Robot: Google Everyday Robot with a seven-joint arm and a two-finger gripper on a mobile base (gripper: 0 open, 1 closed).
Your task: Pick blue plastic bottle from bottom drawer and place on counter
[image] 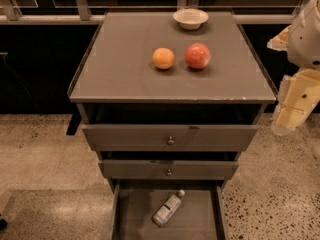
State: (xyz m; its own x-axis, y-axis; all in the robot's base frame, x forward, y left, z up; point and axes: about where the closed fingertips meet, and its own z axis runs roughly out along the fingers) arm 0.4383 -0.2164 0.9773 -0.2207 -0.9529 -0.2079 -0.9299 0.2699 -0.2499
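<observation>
We see the bottle [168, 208] lying on its side in the open bottom drawer [134, 215], set diagonally, its white cap toward the cabinet. Up on the tabletop [117, 71] an orange [163, 58] and a red fruit [198, 55] sit side by side, with a white bowl [190, 18] at the far edge. The gripper [292, 106] hangs right of the cabinet, well apart from the bottle; it is open.

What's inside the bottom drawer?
Only the blue plastic bottle, lying on its side. Rear of the bottom drawer is hidden under the drawer above. Hand hangs right of the counter.
</observation>
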